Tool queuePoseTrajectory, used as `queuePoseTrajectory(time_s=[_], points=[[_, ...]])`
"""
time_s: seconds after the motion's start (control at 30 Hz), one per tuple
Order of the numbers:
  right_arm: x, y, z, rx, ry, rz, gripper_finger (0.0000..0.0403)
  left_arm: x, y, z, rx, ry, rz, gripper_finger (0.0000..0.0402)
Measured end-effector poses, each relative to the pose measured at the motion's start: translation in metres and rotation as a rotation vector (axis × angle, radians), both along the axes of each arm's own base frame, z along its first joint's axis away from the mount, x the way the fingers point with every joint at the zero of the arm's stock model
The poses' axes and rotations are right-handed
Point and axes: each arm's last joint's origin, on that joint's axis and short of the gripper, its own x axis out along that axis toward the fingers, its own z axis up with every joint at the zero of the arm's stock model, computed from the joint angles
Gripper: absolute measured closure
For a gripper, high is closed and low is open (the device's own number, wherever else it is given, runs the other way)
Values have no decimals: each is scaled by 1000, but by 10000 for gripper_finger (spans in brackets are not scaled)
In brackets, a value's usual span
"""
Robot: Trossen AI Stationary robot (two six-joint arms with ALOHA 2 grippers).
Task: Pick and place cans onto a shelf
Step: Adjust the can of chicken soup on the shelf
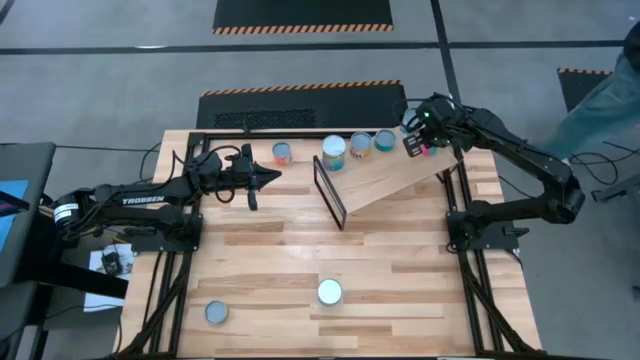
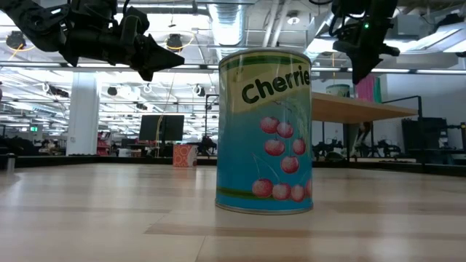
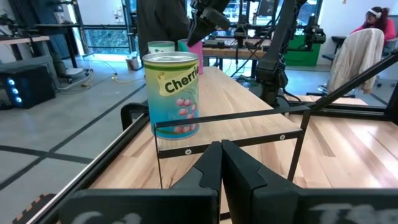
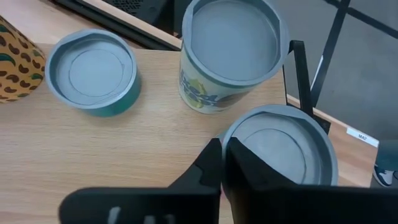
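Observation:
The shelf (image 1: 400, 175), a level plywood board on a black frame, stands at the table's far right. Several cans stand on it: a yellow-and-teal cherries can (image 3: 173, 93) at its left end, a teal can (image 4: 93, 71) and a white-labelled can (image 4: 230, 50). My right gripper (image 1: 415, 143) points steeply down over the shelf's right end, onto a pink-labelled can (image 2: 369, 87). My left gripper (image 1: 272, 178) is shut on nothing. It hovers level above the table's far left and points at the shelf. My right gripper (image 4: 222, 165) has the rim of the pink-labelled can's lid (image 4: 231, 138) in the narrow gap between its fingers. One finger is outside the can's wall and the other (image 4: 255, 180) lies over the lid. The fingers slant down from above. The can stands upright on the shelf.
Two more cans stand on the table near its front edge, a cherries can (image 1: 329, 292) and a teal one (image 1: 216, 313). An orange can (image 1: 283, 153) stands at the far edge beside my left gripper. A person (image 1: 610, 90) is beyond the table's right side.

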Motion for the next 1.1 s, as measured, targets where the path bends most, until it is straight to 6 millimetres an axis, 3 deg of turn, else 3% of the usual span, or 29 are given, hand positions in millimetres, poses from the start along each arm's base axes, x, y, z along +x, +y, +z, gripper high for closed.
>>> queuePoseTrajectory(time_s=[0.2,1.1], points=[[0,0,0,11,-12,7,358,0,0,0,0,0,0,401],[-2,3,9,33,-19,10,355,0,0,0,1,0,0,401]])
